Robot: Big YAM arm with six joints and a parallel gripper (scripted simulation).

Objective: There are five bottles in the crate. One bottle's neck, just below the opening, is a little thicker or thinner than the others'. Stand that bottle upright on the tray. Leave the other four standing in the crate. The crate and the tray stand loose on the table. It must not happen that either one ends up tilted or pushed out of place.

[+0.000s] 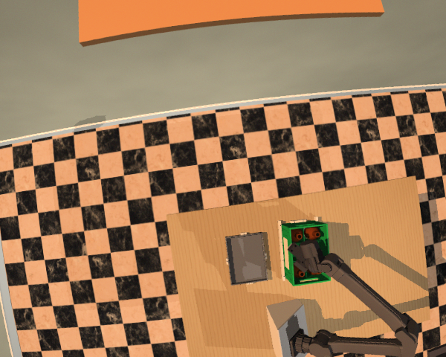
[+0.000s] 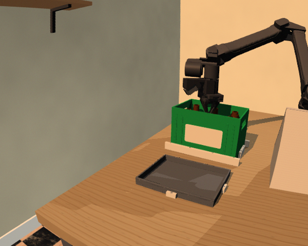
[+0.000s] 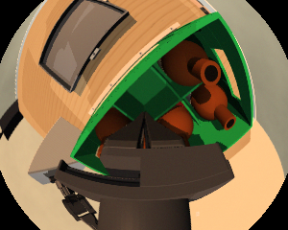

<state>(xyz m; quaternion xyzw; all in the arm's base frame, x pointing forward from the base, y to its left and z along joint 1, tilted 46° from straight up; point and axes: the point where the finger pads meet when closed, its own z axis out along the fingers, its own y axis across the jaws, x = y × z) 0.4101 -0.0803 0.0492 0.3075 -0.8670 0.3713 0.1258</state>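
A green crate stands on the wooden table top and holds brown bottles. Two bottle mouths (image 1: 296,235) (image 1: 312,232) show at its far end and one (image 1: 299,273) at its near end; the others are hidden under my arm. In the wrist view two bottle necks (image 3: 208,72) (image 3: 216,107) stand in the far cells of the crate (image 3: 182,90). My gripper (image 2: 210,107) points straight down into the middle of the crate, its tips just below the rim among the necks. Its fingers (image 3: 144,130) are shut together with nothing between them. The dark grey tray (image 2: 183,178) lies empty beside the crate.
A pale wooden strip (image 2: 201,154) lies between the crate and the tray. A tan wedge-shaped block (image 2: 294,150) stands at my arm's base. Small pale stops (image 2: 171,194) sit against the tray's edges.
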